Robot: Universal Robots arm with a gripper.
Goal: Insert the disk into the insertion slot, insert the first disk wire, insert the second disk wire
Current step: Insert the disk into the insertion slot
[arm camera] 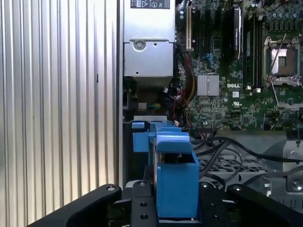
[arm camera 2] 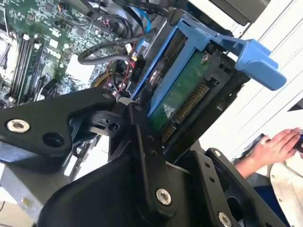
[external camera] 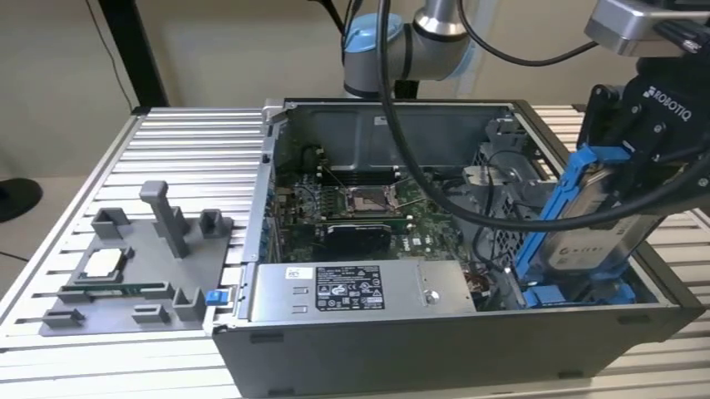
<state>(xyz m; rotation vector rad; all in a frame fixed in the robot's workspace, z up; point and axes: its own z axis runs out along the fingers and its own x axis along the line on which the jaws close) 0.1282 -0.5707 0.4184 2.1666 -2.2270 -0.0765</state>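
Observation:
The disk (external camera: 594, 241), silver-grey with a white label in a bright blue carrier, hangs tilted on edge over the front corner of the open computer case at the exterior view's right. My gripper (external camera: 634, 184) is shut on it from above. In the second wrist view the black fingers (arm camera 2: 142, 137) clamp the carrier, and the disk's green circuit board (arm camera 2: 182, 94) and connector row face out. The first wrist view has the blue carrier (arm camera: 175, 175) end-on between the fingers. The insertion slot (external camera: 577, 295), grey metal with blue fittings, lies just below the disk's lower end. Black cables (arm camera: 222, 151) run beside it.
A silver labelled power-supply box (external camera: 361, 287) sits along the case front, beside the slot. Behind it lie the motherboard (external camera: 355, 208) and a perforated metal cage (external camera: 505, 229). A grey fixture plate (external camera: 133, 266) rests on the ribbed table (external camera: 189, 141). A person's hand (arm camera 2: 272, 146) is nearby.

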